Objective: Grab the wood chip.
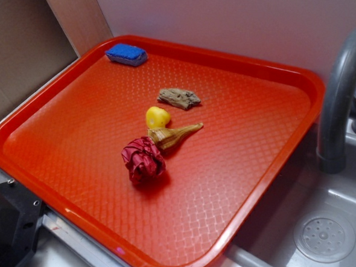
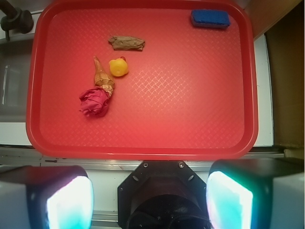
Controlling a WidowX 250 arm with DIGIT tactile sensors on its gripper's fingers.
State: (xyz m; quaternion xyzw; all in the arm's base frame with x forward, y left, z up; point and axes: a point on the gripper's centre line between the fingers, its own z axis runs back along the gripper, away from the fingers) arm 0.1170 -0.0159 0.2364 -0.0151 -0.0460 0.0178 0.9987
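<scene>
The wood chip (image 1: pixel 179 98) is a flat, jagged grey-brown piece lying near the middle of the red tray (image 1: pixel 264 67). In the wrist view the wood chip (image 2: pixel 127 43) lies toward the tray's (image 2: pixel 200 124) far left. My gripper (image 2: pixel 150 200) is high above and outside the tray's near edge, far from the chip. Its two pale fingers (image 2: pixel 69 202) stand wide apart with nothing between them. The gripper does not show in the exterior view.
A yellow toy (image 1: pixel 157 117), a tan ribbed cone shell (image 1: pixel 171 136) and a dark red wrinkly ball (image 1: pixel 143 160) lie just in front of the chip. A blue sponge (image 1: pixel 126 54) sits at the tray's far corner. A grey faucet (image 1: pixel 339 99) and sink (image 1: pixel 323 236) are right of the tray.
</scene>
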